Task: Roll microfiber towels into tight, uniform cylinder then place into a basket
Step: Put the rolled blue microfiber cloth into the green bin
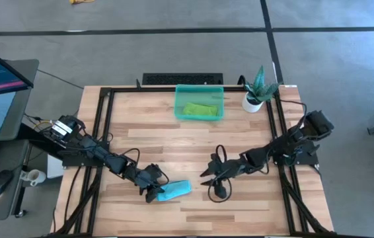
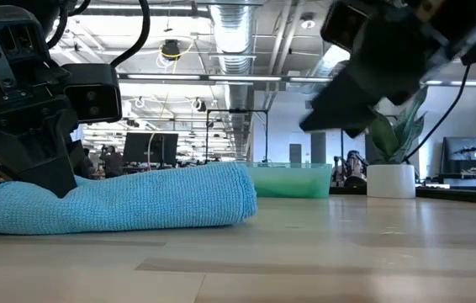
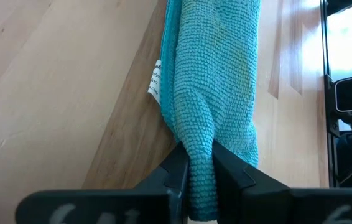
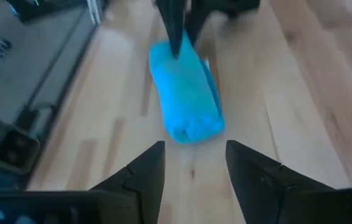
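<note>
The table (image 1: 193, 142) is carrying everything, a pale wooden top with a dark frame along its edges. Both arms are reaching in over its near half from opposite sides.

The left arm is stretching in from the left edge, and the left gripper (image 1: 152, 192) is sitting low at the near centre. Its jaws are standing narrow, pinching a fold at one end of the blue towel (image 1: 176, 190); in the left wrist view the cloth (image 3: 210, 81) is being squeezed between the two dark fingers (image 3: 175, 171).

The right arm is coming in from the right edge. The right gripper (image 1: 207, 177) is hovering near the towel's free end, apart from it, with its jaws standing wide and holding nothing. In the right wrist view its fingers (image 4: 143, 171) are framing the bare wood just short of the roll (image 4: 185, 93).

The basket (image 1: 199, 103) is sitting at the far middle of the table, well apart from both grippers. The green towel (image 1: 200, 110) is lying inside it.

The blue towel is lying on the wood as a loose roll; in the low view it (image 2: 129, 198) is resting flat with the left gripper's fingers (image 2: 49, 172) pressing into one end. A small white tag (image 3: 155, 79) is showing at its edge.

A potted plant (image 1: 258, 89) is standing at the far right, just beside the basket.
</note>
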You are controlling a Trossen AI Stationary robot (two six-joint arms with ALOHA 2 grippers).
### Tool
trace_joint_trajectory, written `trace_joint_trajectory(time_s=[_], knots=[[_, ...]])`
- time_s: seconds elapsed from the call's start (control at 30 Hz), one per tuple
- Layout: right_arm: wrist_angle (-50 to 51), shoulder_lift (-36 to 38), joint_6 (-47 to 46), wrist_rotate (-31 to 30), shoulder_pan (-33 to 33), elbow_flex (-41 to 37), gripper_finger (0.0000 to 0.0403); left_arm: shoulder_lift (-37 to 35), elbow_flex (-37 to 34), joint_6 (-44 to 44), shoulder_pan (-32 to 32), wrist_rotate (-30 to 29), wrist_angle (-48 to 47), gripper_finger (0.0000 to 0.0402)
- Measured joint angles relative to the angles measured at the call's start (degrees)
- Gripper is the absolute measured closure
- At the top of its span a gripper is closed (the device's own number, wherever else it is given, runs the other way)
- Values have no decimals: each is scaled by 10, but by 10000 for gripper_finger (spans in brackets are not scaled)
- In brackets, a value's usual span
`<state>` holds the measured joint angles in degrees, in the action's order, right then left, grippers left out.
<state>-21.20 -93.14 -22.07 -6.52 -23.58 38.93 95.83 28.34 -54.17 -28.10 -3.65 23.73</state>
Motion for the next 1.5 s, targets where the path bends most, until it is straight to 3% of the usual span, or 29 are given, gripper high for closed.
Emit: trace_joint_trajectory(time_s=[0.33, 0.67, 0.9, 1.23, 1.5], knots=[[-34, -47, -5, 4, 11, 7, 205, 0, 0, 0, 0, 0, -1, 372], [-45, -119, -5, 4, 31, 66, 160, 0, 0, 0, 0, 0, 0, 372], [12, -119, -5, 6, 54, 97, 154, 0, 0, 0, 0, -1, -1, 372], [5, -141, -5, 7, 76, 145, 154, 0, 0, 0, 0, -1, -2, 372], [-6, -216, -5, 63, 63, 197, 154, 0, 0, 0, 0, -1, -1, 372]])
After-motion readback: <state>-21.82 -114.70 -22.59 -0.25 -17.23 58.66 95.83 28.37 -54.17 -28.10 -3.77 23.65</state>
